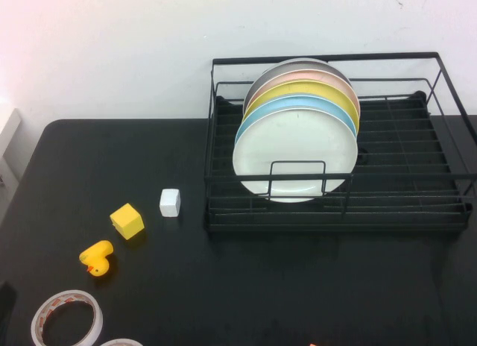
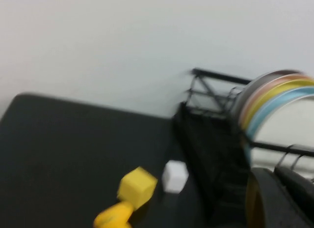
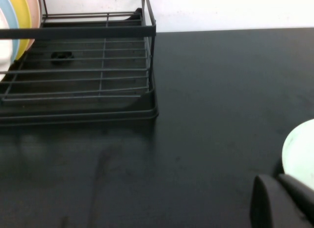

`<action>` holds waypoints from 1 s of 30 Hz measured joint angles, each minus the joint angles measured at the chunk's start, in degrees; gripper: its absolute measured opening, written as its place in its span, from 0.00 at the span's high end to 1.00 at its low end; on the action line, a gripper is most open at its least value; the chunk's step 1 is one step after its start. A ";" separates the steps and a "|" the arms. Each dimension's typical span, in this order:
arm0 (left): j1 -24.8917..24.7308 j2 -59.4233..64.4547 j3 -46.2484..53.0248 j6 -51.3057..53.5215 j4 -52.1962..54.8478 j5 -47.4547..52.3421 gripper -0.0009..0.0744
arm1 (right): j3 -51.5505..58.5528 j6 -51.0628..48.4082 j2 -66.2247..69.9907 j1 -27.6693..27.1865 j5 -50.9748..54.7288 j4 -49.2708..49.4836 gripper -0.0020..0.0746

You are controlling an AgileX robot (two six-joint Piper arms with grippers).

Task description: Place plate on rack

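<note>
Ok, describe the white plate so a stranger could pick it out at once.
Find the black wire rack at the table's far right. A row of plates stands upright in it, and the white plate is the frontmost, just before the blue plate. It alone is plain white. Neither the left gripper nor the right gripper touches it.

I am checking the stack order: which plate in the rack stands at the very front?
The white plate: it stands nearest the camera in the rack, covering most of the light blue plate behind it.

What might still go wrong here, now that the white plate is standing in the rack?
The large white plate stands frontmost in the black wire rack, upright against the blue plate; a nudge could tip it forward. The left gripper is well away from the rack. The right gripper is well above the table.
</note>
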 joint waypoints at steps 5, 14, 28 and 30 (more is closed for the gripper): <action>7.52 -6.55 3.48 -17.44 17.17 6.71 0.99 | 0.00 0.00 0.00 0.00 0.00 -0.03 0.97; 9.50 -14.29 4.23 -23.53 26.53 17.65 0.99 | 0.00 0.00 0.00 0.00 0.00 -0.03 0.98; 9.59 -14.63 4.13 -19.19 26.56 25.27 0.99 | 0.00 0.00 0.00 0.00 0.10 -0.03 0.98; 9.59 -14.63 4.13 -19.19 26.56 25.36 0.99 | 0.00 0.00 0.00 0.00 0.10 -0.03 0.98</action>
